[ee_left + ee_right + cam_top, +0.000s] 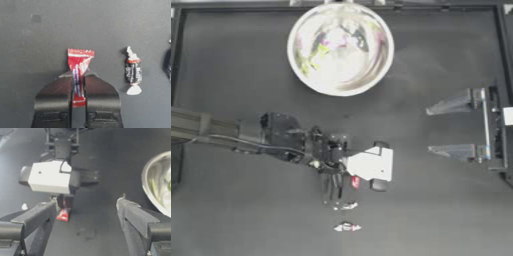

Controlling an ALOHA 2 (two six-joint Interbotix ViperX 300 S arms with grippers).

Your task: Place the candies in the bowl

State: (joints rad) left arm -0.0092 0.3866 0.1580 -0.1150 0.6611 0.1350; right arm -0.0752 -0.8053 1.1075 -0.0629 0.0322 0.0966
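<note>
Top view shows the dark surface (pixel 231 210) with the shiny bowl (pixel 340 48) at its far middle; pink and yellow-green colours glint inside, too blurred to tell wrappers from reflections. The right claw (pixel 441 129) waits at the right side, jaws spread wide, holding nothing. The left claw (pixel 78 82), near the middle, is pinched narrowly on the red candy (pixel 78 72). Two small whitish candies (pixel 347 205) (pixel 347 227) lie just on the near side of it, one cut off in the left wrist view.
</note>
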